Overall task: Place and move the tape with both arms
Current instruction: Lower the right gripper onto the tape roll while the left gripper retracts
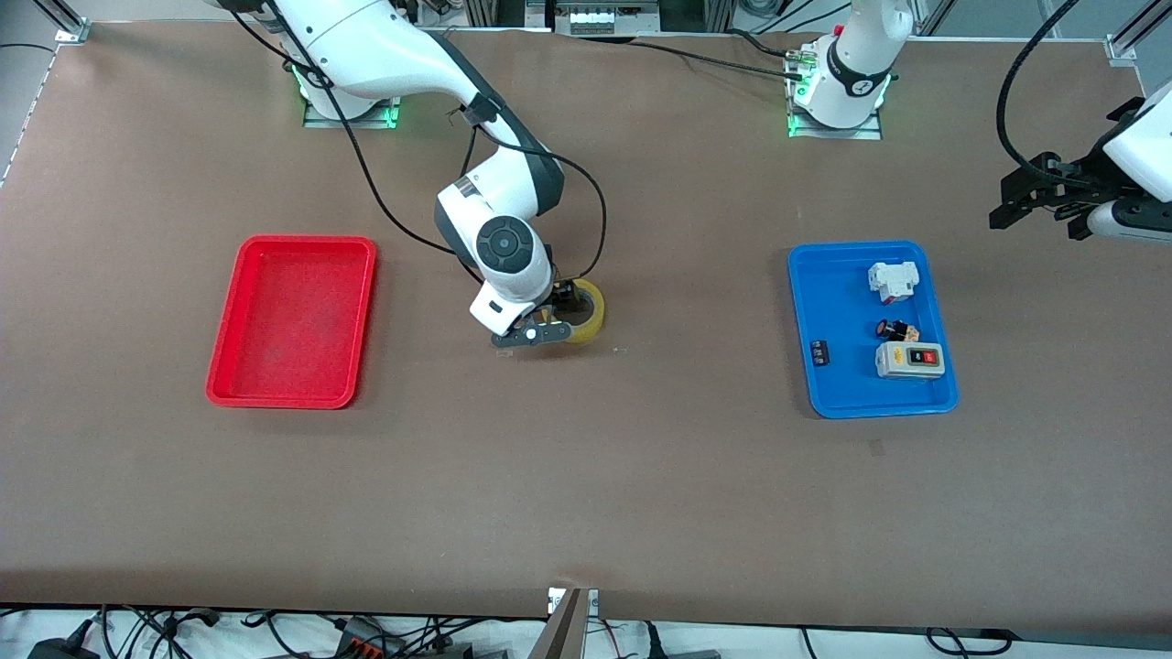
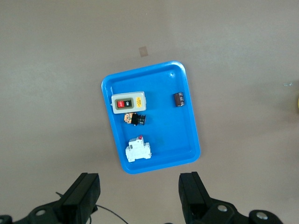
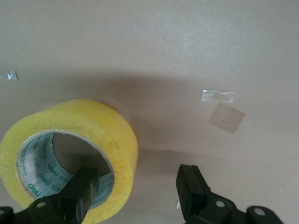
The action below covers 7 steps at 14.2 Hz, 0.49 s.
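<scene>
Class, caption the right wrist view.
Right gripper open astride the wall of the yellow tape lying on the brown table.

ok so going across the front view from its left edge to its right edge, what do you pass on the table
red tray → right gripper at the tape, one finger in its hole → blue tray with the small parts → left gripper, open, waiting above the table past the blue tray

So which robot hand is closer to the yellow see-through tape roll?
Right. The right gripper straddles the yellow translucent tape roll's wall, fingers open. The left gripper waits, open, high near the blue plastic tray.
</scene>
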Each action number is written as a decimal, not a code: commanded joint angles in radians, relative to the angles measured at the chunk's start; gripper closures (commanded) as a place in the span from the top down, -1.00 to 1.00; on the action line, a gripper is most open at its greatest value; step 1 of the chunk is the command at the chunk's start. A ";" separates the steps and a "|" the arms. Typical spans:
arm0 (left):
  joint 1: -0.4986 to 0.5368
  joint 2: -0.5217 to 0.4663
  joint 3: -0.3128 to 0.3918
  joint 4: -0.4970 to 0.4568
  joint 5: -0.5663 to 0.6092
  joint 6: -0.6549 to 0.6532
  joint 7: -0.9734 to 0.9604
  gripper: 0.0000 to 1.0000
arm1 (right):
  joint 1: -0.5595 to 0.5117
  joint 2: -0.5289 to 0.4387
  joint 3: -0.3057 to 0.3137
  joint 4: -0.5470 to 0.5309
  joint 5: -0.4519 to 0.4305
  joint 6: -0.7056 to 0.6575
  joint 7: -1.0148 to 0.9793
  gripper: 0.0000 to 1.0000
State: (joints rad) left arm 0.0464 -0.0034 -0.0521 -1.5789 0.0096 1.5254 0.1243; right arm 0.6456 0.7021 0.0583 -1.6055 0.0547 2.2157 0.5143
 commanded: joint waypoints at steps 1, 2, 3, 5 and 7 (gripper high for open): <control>0.023 -0.036 -0.005 -0.036 0.013 -0.010 0.024 1.00 | 0.020 0.022 -0.006 0.029 0.004 0.004 0.012 0.99; 0.023 -0.040 -0.005 -0.038 0.010 -0.013 0.024 1.00 | 0.020 0.025 -0.006 0.029 0.004 0.004 0.010 0.98; 0.023 -0.040 -0.003 -0.038 0.001 -0.019 0.024 1.00 | 0.019 0.025 -0.006 0.029 0.004 0.006 0.010 0.74; 0.024 -0.038 -0.003 -0.038 -0.002 -0.010 0.024 1.00 | 0.019 0.025 -0.006 0.030 0.004 0.006 0.012 0.13; 0.029 -0.038 -0.003 -0.038 -0.003 0.001 0.023 1.00 | 0.014 0.025 -0.006 0.030 0.005 0.004 0.024 -0.45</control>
State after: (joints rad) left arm 0.0614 -0.0120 -0.0512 -1.5920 0.0095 1.5155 0.1250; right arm 0.6567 0.7160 0.0568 -1.5967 0.0547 2.2207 0.5156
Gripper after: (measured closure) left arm 0.000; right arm 0.502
